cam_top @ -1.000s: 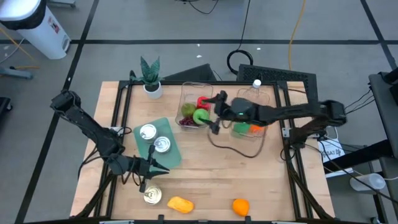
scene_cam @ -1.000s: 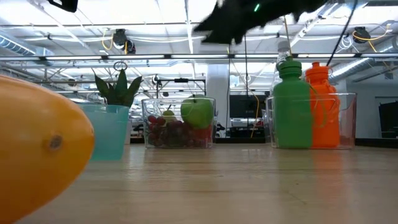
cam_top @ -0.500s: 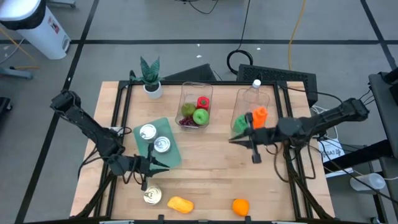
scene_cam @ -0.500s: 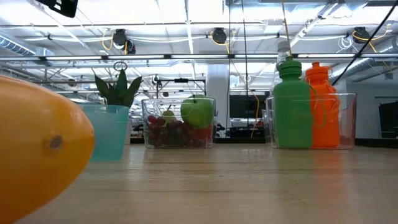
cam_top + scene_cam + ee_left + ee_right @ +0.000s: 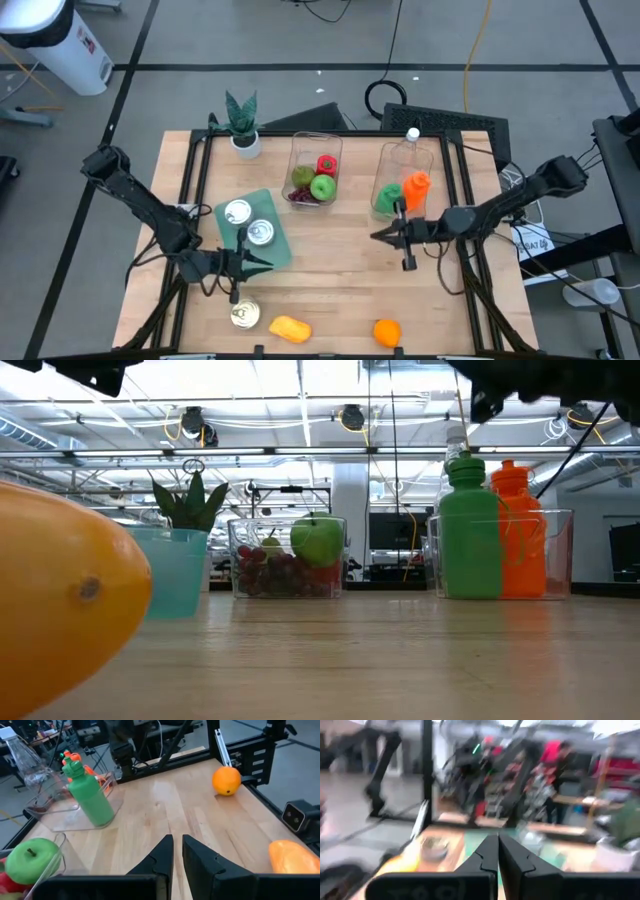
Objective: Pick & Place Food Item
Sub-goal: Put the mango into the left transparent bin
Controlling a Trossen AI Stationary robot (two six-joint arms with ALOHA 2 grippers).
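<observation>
High view looked straight down on the wooden bench [image 5: 330, 270]. Closest to the front edge lay a silver can [image 5: 244, 316], a yellow-orange mango [image 5: 288, 328] and an orange [image 5: 387, 332]. They sat out in the open with nothing around them, so I think they were waiting to be picked up.

A little farther back, near the front left corner, the left gripper [image 5: 262, 264] hung well above the bench with its fingers slightly apart. It held nothing. Its arm was bent down from the left edge, held in the air over the front of a teal mat [image 5: 268, 232] with two more cans [image 5: 250, 222] on it.

On the right side, the right gripper [image 5: 381, 236] was shut, and it was empty. Its arm reached in from the right edge, stretched out flat and pointing toward the middle of the bench.

Farther back stood two clear bins. The fruit bin [image 5: 316, 150] held a green apple [image 5: 323, 187], a red fruit and dark grapes, so food goes there. The bottle bin [image 5: 407, 222] held a green bottle [image 5: 387, 199], an orange bottle [image 5: 417, 189] and a clear one.

At the back left corner stood a small potted plant [image 5: 242, 122].
</observation>
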